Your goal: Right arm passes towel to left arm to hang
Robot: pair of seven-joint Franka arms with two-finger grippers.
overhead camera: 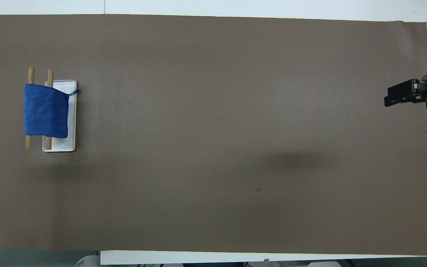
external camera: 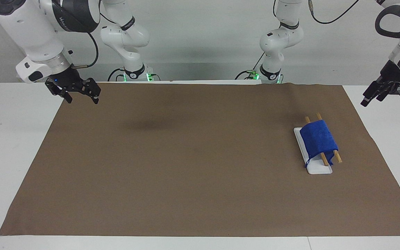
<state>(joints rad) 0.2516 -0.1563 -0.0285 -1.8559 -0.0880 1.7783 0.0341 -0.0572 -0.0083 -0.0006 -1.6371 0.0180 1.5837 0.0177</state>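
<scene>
The blue towel hangs draped over the two wooden rods of a small rack with a white base, at the left arm's end of the table; it also shows in the overhead view. Its loop tag hangs at the corner over the base. My left gripper is open and empty, raised over the white table edge beside the mat, well apart from the towel. My right gripper is open and empty, and waits over the mat's edge at the right arm's end; it also shows in the overhead view.
A brown mat covers most of the white table. The rack's rods stick out past the towel at both ends.
</scene>
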